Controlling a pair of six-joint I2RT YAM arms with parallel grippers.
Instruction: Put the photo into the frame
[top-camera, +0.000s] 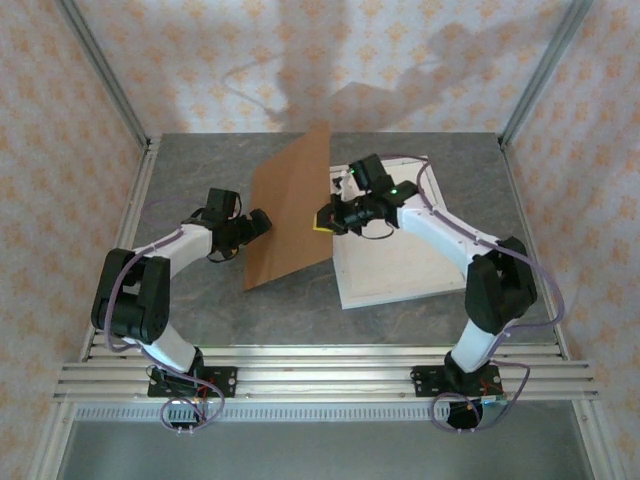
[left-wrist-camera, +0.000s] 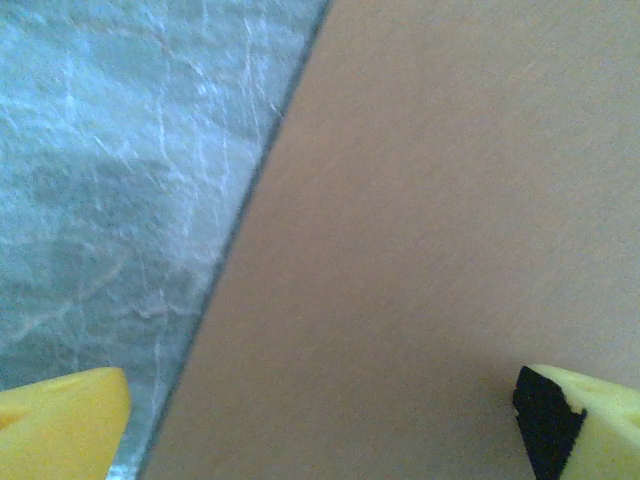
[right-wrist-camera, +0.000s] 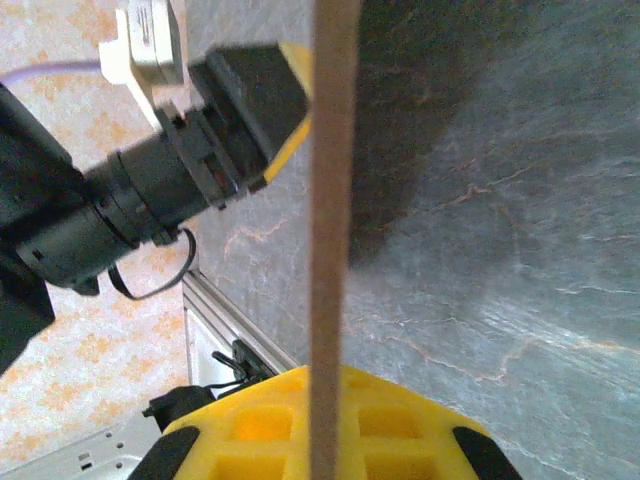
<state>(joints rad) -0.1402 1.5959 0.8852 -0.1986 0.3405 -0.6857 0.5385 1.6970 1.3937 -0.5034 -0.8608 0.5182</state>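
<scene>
while the backing board (top-camera: 290, 205) is being pinched by the right gripper (top-camera: 326, 219), left gripper (top-camera: 262, 222) spread wide, the frame (top-camera: 400, 272) looks rigid; rim grip advised.

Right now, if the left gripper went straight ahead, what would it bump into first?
Most likely the brown board. The open left gripper points at its flat face, and the right gripper holds the board up on edge. I cannot tell how close the left gripper already is.
</scene>
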